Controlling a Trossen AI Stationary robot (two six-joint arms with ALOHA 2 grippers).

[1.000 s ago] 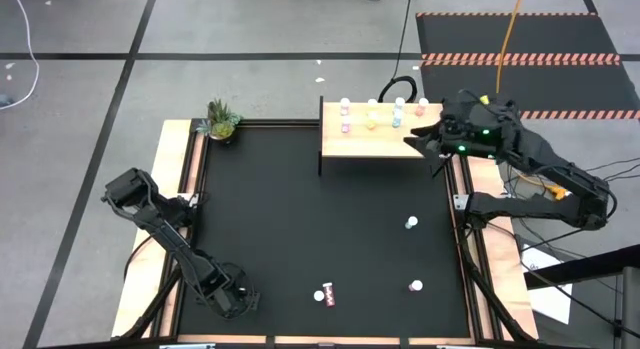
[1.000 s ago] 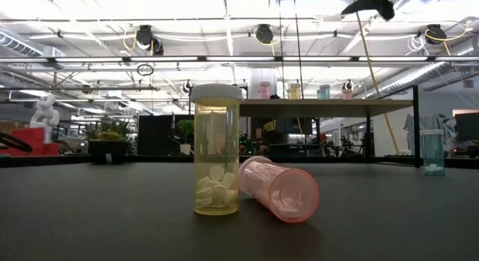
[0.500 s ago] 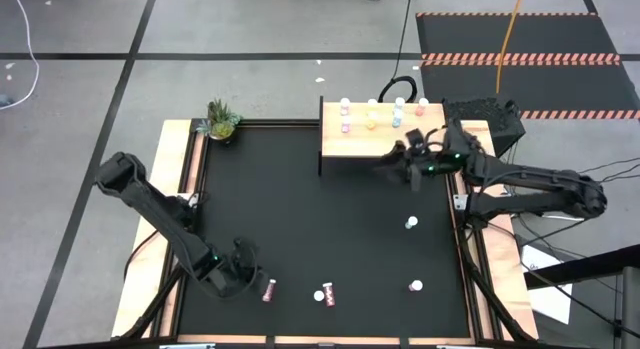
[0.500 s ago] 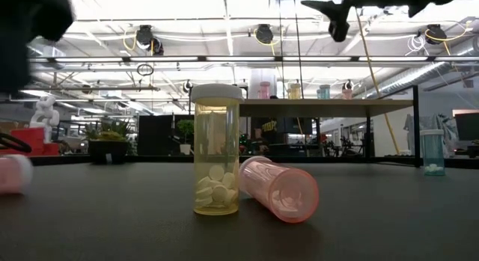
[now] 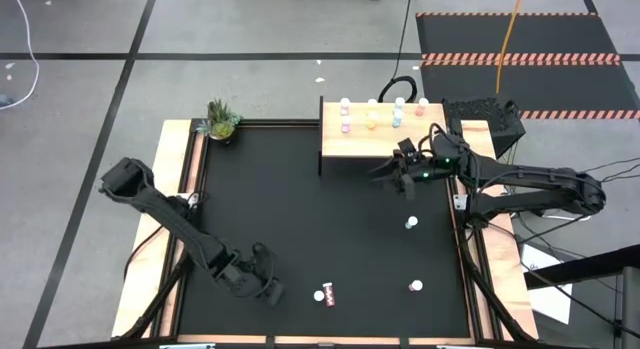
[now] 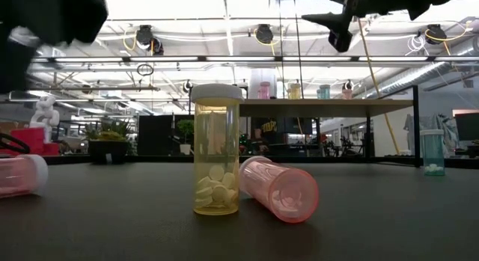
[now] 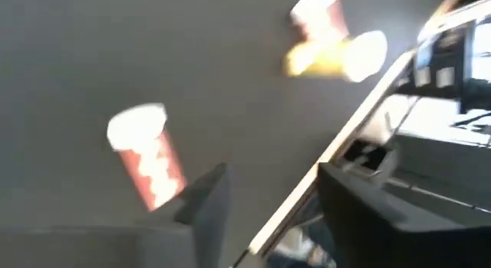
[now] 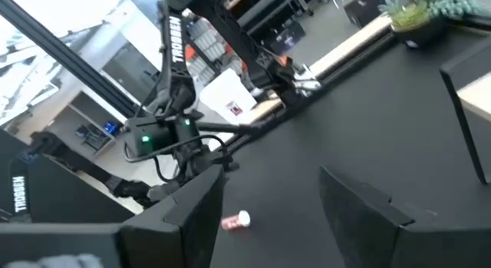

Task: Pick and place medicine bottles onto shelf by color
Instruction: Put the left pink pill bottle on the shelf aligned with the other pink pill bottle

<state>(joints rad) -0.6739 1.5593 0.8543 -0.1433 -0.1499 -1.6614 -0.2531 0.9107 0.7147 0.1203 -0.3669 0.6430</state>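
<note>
Black tabletop (image 5: 300, 219) with wooden edges, seen from above and at table height. Nearest the front edge: yellow bottle (image 6: 216, 150) upright with white cap, touching a pink bottle (image 6: 278, 188) lying on its side. Just beside, left gripper (image 5: 262, 285) low over the table, fingers parted around nothing, another pink bottle (image 7: 147, 153) lying loose ahead of it. Farther right, two teal bottles (image 5: 411, 223) standing apart. Beyond, right gripper (image 5: 398, 171) raised in front of the shelf (image 5: 372, 141), jaws wide, empty. On the shelf's far edge, row of bottles (image 5: 384, 113). At the far-left corner, potted plant (image 5: 221, 119).
</note>
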